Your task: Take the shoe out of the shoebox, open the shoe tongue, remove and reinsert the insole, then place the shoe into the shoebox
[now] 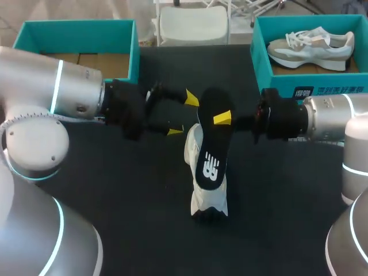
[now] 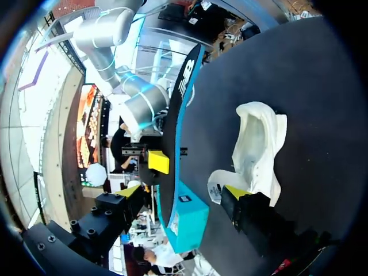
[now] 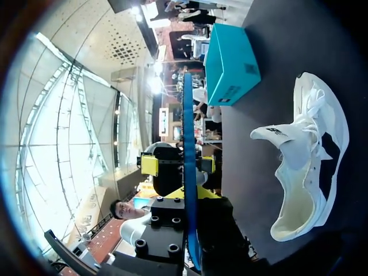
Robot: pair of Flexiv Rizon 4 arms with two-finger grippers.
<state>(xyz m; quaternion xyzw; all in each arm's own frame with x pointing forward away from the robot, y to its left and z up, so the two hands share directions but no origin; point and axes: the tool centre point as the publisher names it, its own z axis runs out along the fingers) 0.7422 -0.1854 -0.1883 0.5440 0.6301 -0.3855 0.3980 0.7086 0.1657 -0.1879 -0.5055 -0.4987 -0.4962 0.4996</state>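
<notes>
— Starting at the right gripper [image 1: 222, 119]: holding anything?
— Clamped on the insole [image 1: 210, 164], one yellow tip pressed on the top face, the other hidden underneath. Carried in the air, above the shoe [image 1: 194, 150] and apart from it.
— And the left gripper [image 1: 183, 115]?
— Spread wide, gripping nothing. Parked just beside the insole's long edge, toward the far end. Touching or not: impossible to tell.
— Down to the shoe, then.
— Lying on the dark table [image 1: 144, 218] under the insole, white, mouth gaping, tongue pulled out.
— Further out?
— At the far right, the right-hand box [image 1: 276, 87], teal, with a second shoe [image 1: 310, 49] inside. At the far left, the left-hand box [image 1: 80, 27], teal too, brown cardboard showing in it. No telling which of the two to fill.
— Any guess at the insole's feel?
— Probably light, thin, floppy foam, likely to droop or curl when pinched at one spot. Best taken across the flat faces near the middle, or at both ends with two grippers. Never squeezed hard along the edge.
— And the shoe itself?
— Looks soft and light, so apt to skid or fold when pushed. Worth pinning by the heel collar, likely the stiffest part, while feeding the insole in toe first.
</notes>
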